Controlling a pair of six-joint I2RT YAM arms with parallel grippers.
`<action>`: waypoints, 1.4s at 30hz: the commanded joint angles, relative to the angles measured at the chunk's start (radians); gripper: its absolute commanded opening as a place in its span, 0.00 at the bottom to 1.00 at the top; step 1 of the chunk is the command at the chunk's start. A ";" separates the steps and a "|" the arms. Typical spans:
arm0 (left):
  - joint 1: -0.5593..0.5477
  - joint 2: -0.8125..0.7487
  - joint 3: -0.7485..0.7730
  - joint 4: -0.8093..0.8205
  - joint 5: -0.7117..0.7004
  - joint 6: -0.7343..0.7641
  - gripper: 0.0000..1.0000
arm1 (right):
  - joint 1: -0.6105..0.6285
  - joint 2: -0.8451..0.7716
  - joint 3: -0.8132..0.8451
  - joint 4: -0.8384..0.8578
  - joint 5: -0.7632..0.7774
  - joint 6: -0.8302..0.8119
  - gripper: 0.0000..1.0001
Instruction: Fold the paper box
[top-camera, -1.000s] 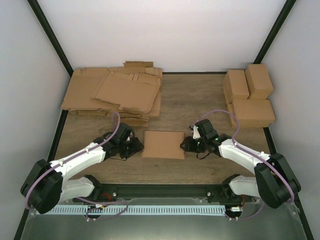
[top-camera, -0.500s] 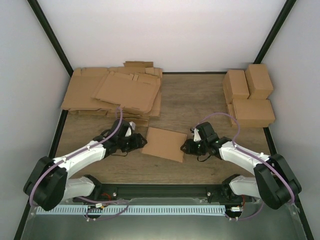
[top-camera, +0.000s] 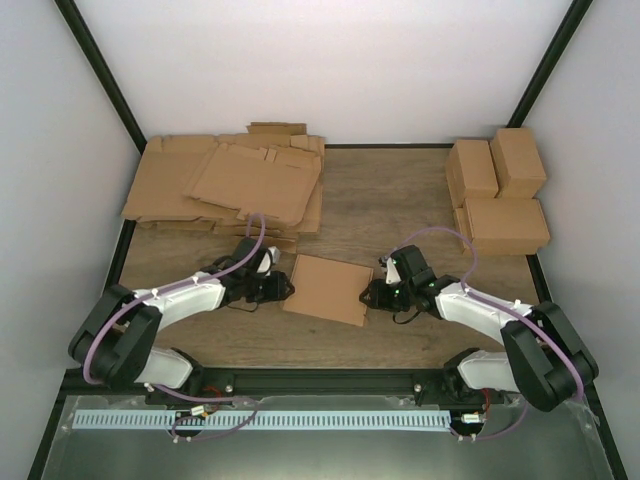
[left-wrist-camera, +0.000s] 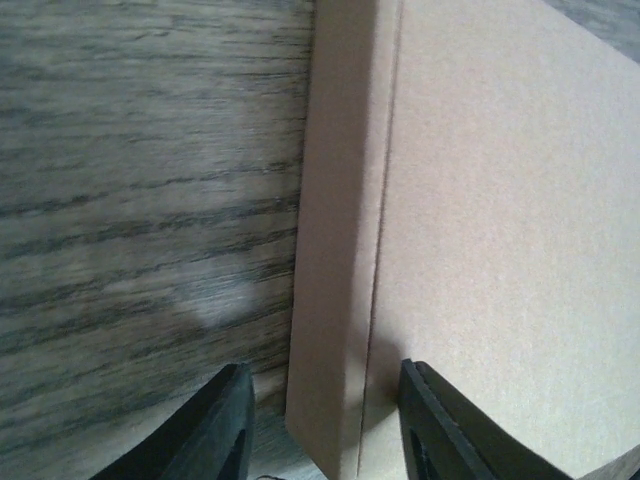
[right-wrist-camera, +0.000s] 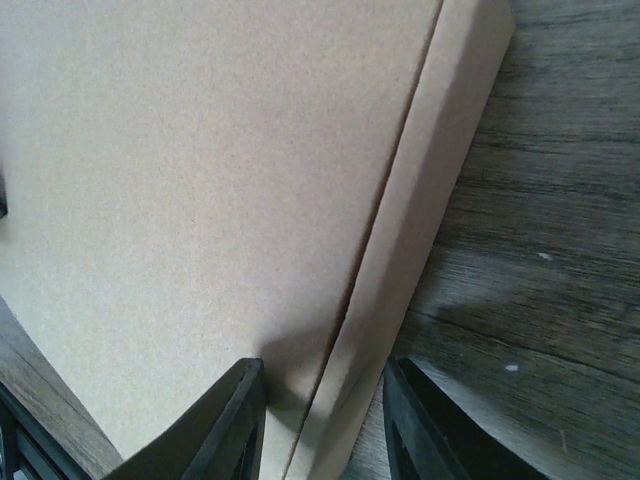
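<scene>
Cardboard sheets (top-camera: 230, 185) far left — boxes (top-camera: 497, 195) right

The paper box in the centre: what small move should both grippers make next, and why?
The paper box looks folded shut, and the left gripper and right gripper each stand open astride a creased edge strip, holding nothing. So probably close both on those strips first.

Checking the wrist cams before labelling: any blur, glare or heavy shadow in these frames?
Top external: even, diffuse light, sharp throughout, soft shadows only. Left wrist: pale glare patch on the table; the left tool has soft-focus fingers at the bottom edge, while the crease of the paper box is crisp. Right wrist: the right tool has dark, blurry fingers and casts a shadow onto the box.
</scene>
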 joint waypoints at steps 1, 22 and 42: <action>0.003 0.044 0.008 0.010 -0.020 0.046 0.36 | 0.008 0.015 -0.013 -0.020 0.035 -0.004 0.34; -0.039 -0.137 -0.059 -0.038 -0.010 -0.058 0.30 | 0.008 0.134 0.107 -0.008 0.057 -0.145 0.30; -0.024 -0.010 0.069 -0.052 -0.054 0.016 0.46 | 0.008 0.022 0.093 -0.035 0.093 -0.138 0.43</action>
